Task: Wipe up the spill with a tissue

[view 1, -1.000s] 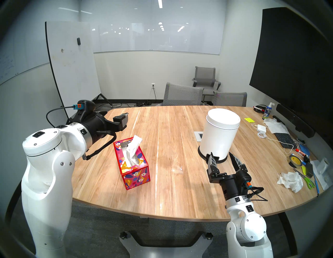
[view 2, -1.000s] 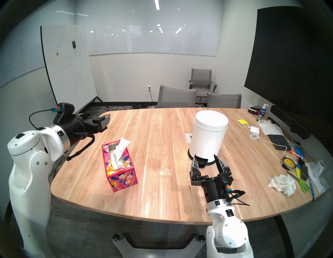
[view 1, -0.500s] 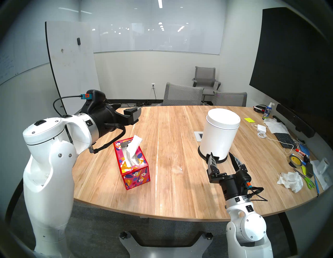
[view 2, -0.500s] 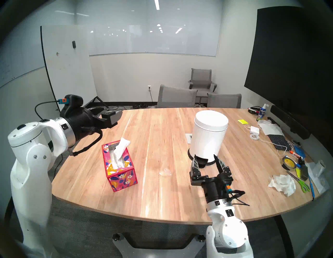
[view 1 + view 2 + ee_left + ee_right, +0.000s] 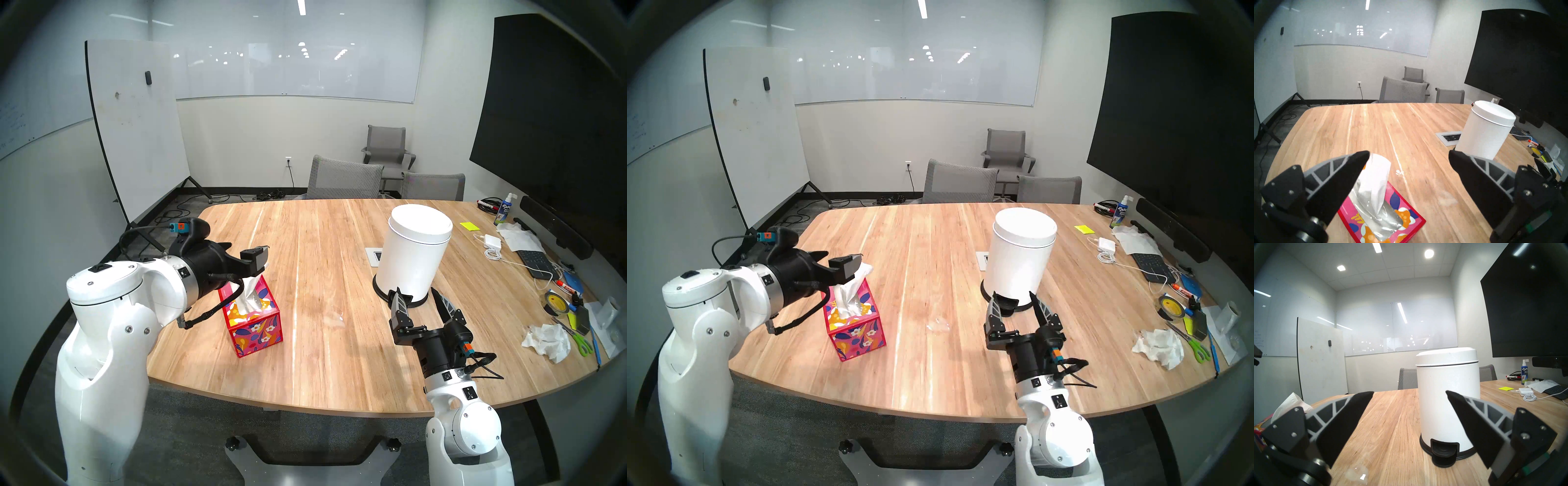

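Glinting faintly on the wooden counter [image 5: 339,380], the spill [image 5: 334,319] is a small clear patch near the middle of the near half, well in from the front edge, between the tissue box and the pedal bin. Toward the counter's left edge stands the red floral tissue box [image 5: 252,324], and the tissue [image 5: 1375,179] rises upright out of its slot, loosely creased. The left pincer [image 5: 1407,158] hangs over the box with its jaws wide apart and nothing between them; in the wrist view one black fingertip [image 5: 1360,158] overlaps the tissue's top edge, though whether it touches the paper cannot be told. The right pincer [image 5: 419,298] is poised well above the counter nearer the front right, jaws likewise spread and empty, its tips framing the black base of the white pedal bin [image 5: 415,249], whose lid is down. Along the right edge lies clutter: a crumpled white paper wad [image 5: 548,342], green-handled scissors [image 5: 580,341], a roll of tape [image 5: 553,303], a keyboard [image 5: 536,263] and a white charger [image 5: 492,241] with its cable.
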